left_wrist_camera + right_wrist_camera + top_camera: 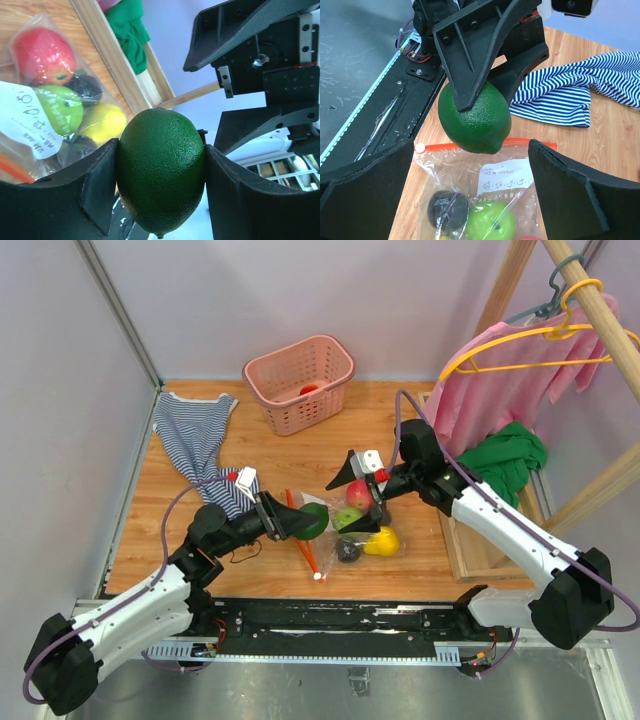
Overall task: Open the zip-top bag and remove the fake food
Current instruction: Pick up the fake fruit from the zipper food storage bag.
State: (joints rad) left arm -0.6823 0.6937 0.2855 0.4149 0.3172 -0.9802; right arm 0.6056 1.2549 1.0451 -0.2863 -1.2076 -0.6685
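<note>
between the left gripper's [298,523] jaws, clamped from both sides: a dark green fruit [161,170]. my right gripper [352,502] hangs with jaws spread wide, empty, over the zip-top bag [440,167], which lies on the table [420,440] holding the apple [44,54] and the other pieces.

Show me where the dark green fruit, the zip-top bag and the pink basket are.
dark green fruit [161,170], left wrist view, middle of its pebbled skin.
zip-top bag [504,179], right wrist view, on its white label.
pink basket [305,412], top external view, on its slotted front wall.
</note>
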